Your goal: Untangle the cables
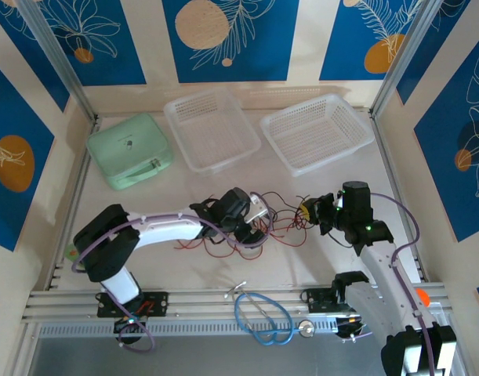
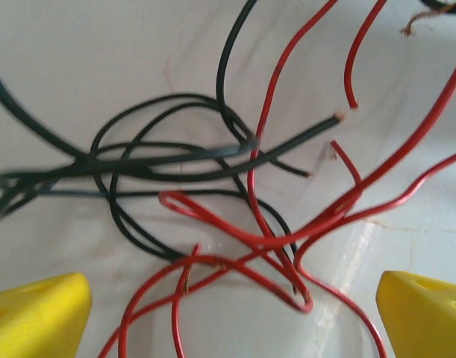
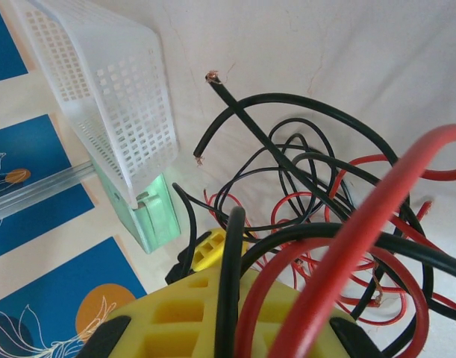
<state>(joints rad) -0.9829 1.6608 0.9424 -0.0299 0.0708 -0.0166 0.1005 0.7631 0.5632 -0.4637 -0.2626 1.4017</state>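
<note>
We held the right gripper (image 1: 324,213) clenched on the cables (image 1: 259,229), right of the table's (image 1: 168,270) centre, to anchor one end. Our left gripper (image 2: 231,302) hovered released above them, likely choosing a strand.

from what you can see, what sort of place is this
Likely a robot test booth: two arms on a metal rail, blue patterned wall panels, and practice props like baskets and wires.

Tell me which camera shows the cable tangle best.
Left wrist: the cables lie close up, most crossings readable. Top external shows them small and thin; right wrist shows near strands blocking the rest.
</note>
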